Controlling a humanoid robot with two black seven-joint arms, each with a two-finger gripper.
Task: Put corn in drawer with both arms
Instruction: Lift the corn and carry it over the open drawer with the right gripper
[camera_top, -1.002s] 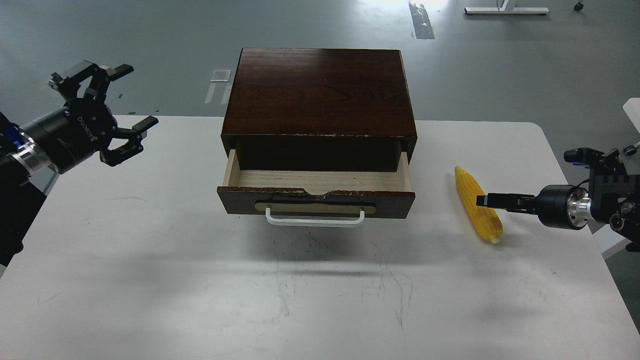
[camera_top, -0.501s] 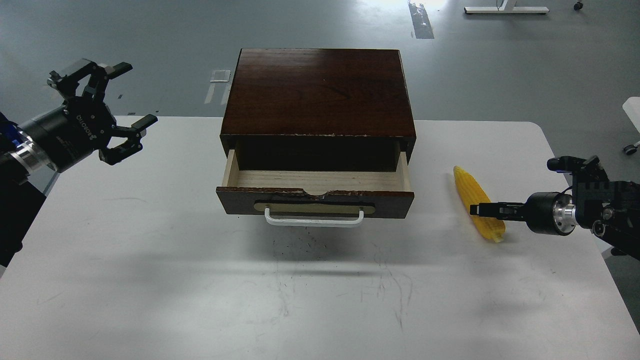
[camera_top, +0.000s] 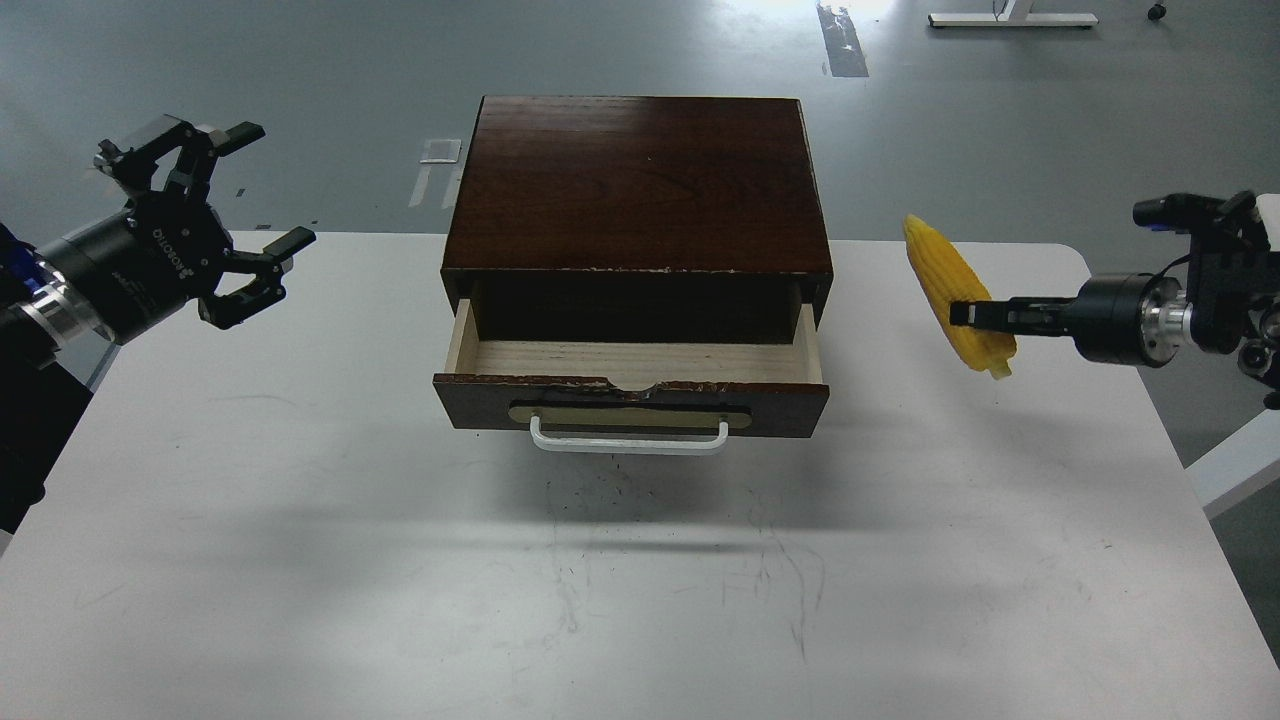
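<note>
Corn (camera_top: 957, 296) hangs clear of the white surface (camera_top: 300, 560), right of the drawer (camera_top: 636, 385), clamped near its thick end by the right pincer (camera_top: 962, 314), whose fingers look closed and blend into one dark bar. Left of the drawer, the left pincer (camera_top: 240, 215) is spread wide, holding nothing. Cabinet (camera_top: 640, 190) shadow hides the drawer's rear interior.

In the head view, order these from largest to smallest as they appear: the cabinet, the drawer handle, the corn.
1. cabinet
2. corn, held in the air, so its nearness makes this less sure
3. drawer handle
</note>
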